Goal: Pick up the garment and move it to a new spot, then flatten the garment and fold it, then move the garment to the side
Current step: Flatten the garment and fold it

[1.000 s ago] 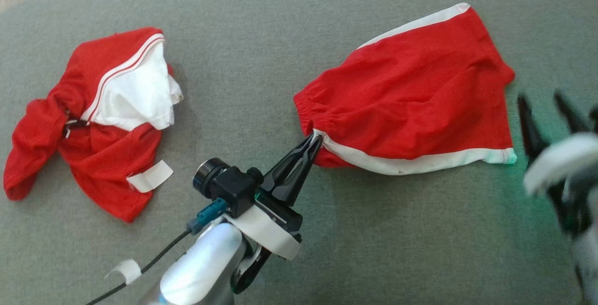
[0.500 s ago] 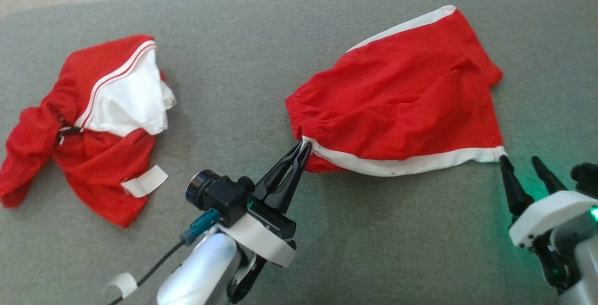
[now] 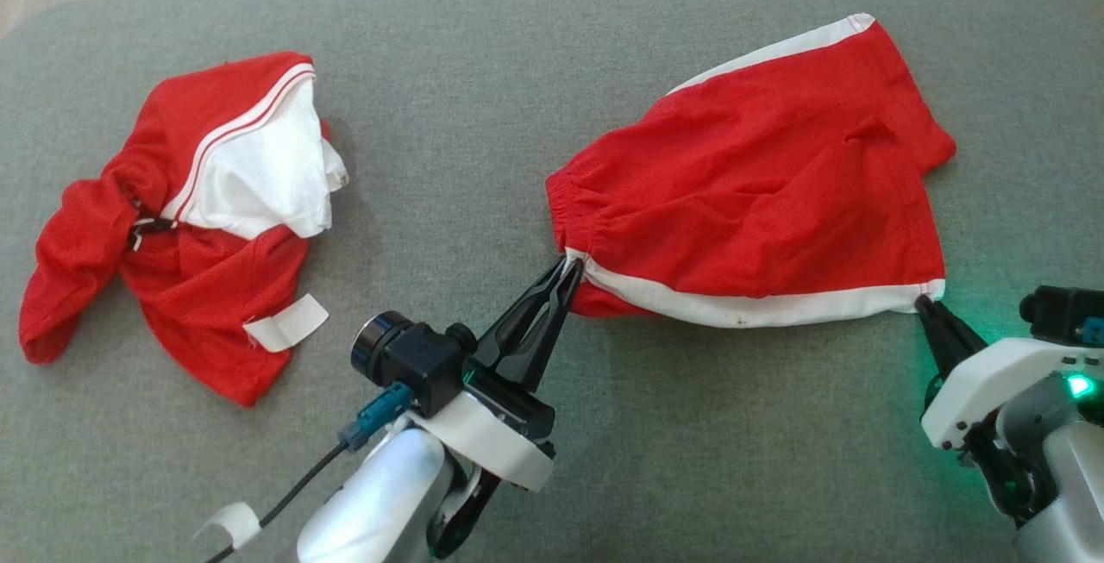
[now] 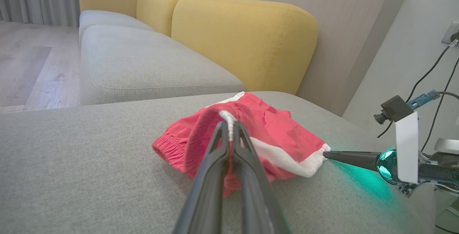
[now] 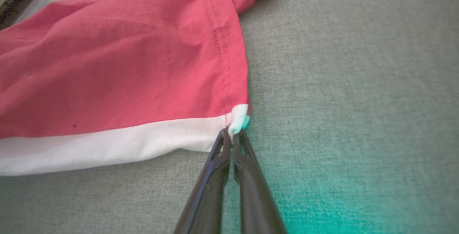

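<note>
Head view. Red mesh shorts with white side stripes (image 3: 759, 192) spread on the grey fabric sofa cushion (image 3: 690, 459), stretched between the two grips. Left fingers (image 3: 569, 268) clenched on the gathered waistband corner. Right fingers (image 3: 927, 306) clenched on the white hem corner. Held so, probably, to draw the near edge taut for flattening. Out past the left fingers, on the side away from the shorts and well apart: a crumpled red-and-white garment (image 3: 172, 227) (not the one in hand). Bare cushion behind both grips, so room to pull back or drag sideways.

Left wrist view. Left fingers (image 4: 224, 135) pinched shut on the white stripe's end at the waistband, shorts bunched just past the tips. Right fingers (image 4: 328, 154) on the hem corner off to one side. Yellow upholstered backrest (image 4: 244, 40) far beyond.

Right wrist view. Right fingers (image 5: 225, 141) closed on the very tip of the white stripe. Thin bite, and may slip under tension. Open grey cushion to the right of the tips.
</note>
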Controlling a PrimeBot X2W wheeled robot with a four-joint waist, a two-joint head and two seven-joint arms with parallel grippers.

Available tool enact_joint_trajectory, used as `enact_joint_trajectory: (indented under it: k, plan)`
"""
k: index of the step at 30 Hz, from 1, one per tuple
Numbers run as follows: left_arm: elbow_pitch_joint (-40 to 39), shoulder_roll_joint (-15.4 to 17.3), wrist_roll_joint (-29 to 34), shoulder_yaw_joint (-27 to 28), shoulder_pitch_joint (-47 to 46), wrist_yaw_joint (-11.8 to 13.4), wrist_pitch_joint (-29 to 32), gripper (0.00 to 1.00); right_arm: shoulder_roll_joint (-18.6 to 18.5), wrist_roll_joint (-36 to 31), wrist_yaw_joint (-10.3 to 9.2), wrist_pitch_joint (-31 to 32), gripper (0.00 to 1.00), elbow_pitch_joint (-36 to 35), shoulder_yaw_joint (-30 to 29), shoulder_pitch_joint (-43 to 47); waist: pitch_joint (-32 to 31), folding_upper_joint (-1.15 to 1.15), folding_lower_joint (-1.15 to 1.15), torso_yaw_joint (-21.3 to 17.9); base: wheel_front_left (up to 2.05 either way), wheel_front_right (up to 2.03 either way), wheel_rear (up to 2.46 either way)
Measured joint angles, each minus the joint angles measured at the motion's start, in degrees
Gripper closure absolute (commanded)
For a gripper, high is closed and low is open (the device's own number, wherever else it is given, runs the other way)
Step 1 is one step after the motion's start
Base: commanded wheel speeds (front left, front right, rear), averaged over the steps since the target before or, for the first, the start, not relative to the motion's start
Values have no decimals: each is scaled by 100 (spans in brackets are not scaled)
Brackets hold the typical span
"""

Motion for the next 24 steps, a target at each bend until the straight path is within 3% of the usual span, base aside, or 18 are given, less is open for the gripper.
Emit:
enact_joint_trajectory:
  k: [5, 10, 14, 19, 24]
  plan:
    - [13, -3, 0, 16, 6, 0, 0, 100, -103, 186, 0, -169, 100, -37, -46, 24, -100, 0, 0, -21, 0, 0, 0]
    - [-65, 82, 31, -8, 150, 0, 0, 100, -276, 577, 0, -324, 100, -528, -480, 229, -309, 0, 0, -102, 0, 0, 0]
    - [-102, 309, 189, -220, 488, 0, 0, 100, -434, 840, 0, -264, 100, -1243, -962, 603, -542, 0, 0, -210, 0, 0, 0]
    - [-476, 504, 187, -508, 956, -1, 32, 100, -411, 877, 0, 241, 100, -2461, -1651, 1322, -868, 0, -1, -357, 0, 0, 0]
    - [-1179, 710, -15, -656, 1306, 2, 380, 100, -78, 677, 0, 894, 100, -3579, -2365, 2054, -1111, 0, -1, -395, 0, 0, 0]
